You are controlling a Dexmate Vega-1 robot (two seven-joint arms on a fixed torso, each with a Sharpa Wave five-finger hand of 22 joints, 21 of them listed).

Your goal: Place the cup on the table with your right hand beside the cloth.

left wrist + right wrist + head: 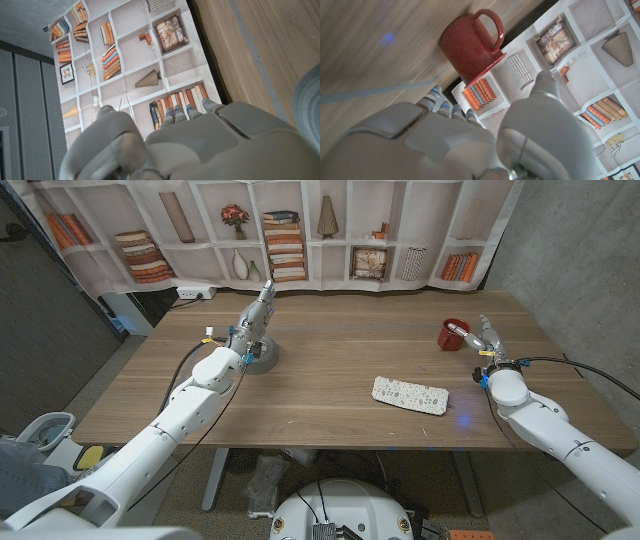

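Nearest me the cloth (410, 395) lies on the surface (330, 380), and my right hand (484, 340) stands beyond it, fingers apart and empty, just beside the red cup (452, 334). The cup stands upright, well apart from the cloth, so I judge the grasp and carry remain. Farther off, my left hand (255, 318) hangs open, idle.

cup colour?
Dark red, faintly speckled mug with a handle; clearest in the right wrist view.
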